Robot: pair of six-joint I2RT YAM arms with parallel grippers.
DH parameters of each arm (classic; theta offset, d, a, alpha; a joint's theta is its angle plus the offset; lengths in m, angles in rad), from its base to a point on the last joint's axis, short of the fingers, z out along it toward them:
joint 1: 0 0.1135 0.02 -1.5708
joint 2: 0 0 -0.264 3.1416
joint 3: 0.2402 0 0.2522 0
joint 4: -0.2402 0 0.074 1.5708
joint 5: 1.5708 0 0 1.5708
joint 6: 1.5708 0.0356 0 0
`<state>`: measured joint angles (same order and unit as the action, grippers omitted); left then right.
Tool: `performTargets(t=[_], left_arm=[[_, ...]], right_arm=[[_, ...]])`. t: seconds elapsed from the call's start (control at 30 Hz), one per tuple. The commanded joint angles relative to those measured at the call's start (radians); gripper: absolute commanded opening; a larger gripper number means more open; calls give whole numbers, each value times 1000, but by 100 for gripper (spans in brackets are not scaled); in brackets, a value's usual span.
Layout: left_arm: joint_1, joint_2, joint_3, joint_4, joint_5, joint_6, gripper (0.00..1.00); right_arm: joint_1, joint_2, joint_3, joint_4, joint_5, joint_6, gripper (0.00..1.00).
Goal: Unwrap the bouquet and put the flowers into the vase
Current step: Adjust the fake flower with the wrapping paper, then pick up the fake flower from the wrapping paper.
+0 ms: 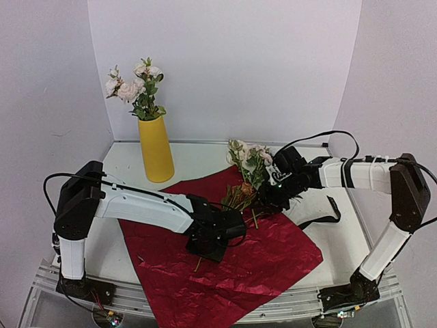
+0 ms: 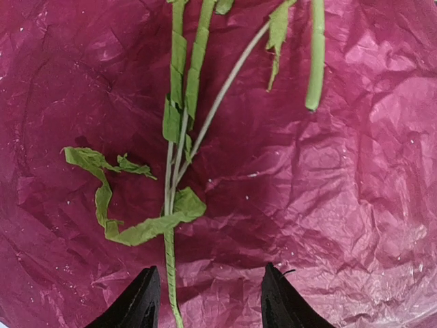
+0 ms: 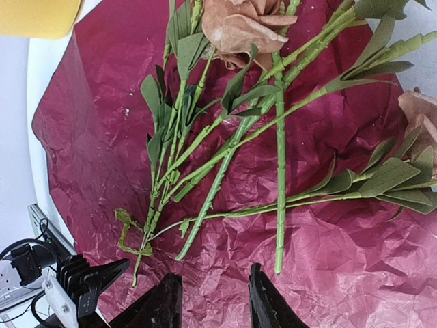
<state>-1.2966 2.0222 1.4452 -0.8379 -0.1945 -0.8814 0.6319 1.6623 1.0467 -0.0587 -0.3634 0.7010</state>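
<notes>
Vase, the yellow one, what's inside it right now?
A few pale pink and white flowers stick out of the top of the vase. Their lower stems, and anything else inside, are hidden by its opaque wall.

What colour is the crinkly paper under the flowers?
The paper is dark red, pinkish up close; the left wrist view shows it best.

Bright even light, soft shadows

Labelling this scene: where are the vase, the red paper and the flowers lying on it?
vase point(image 1: 156, 152), top view, middle of its yellow body.
red paper point(image 1: 273, 263), top view, bare near-right part.
flowers point(image 3: 280, 205), right wrist view, on a straight green stem.
</notes>
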Motion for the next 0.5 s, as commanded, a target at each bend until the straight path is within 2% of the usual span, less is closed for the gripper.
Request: performTargets(t=[0.0,0.47], left_arm=[[5,15,20,-9,-17,-25,49],[5,44,-32,-10,34,-58,45]], right_arm=[[2,1,-13,-18,-12,-2,34],[2,-20,-40,-18,-12,-12,34]])
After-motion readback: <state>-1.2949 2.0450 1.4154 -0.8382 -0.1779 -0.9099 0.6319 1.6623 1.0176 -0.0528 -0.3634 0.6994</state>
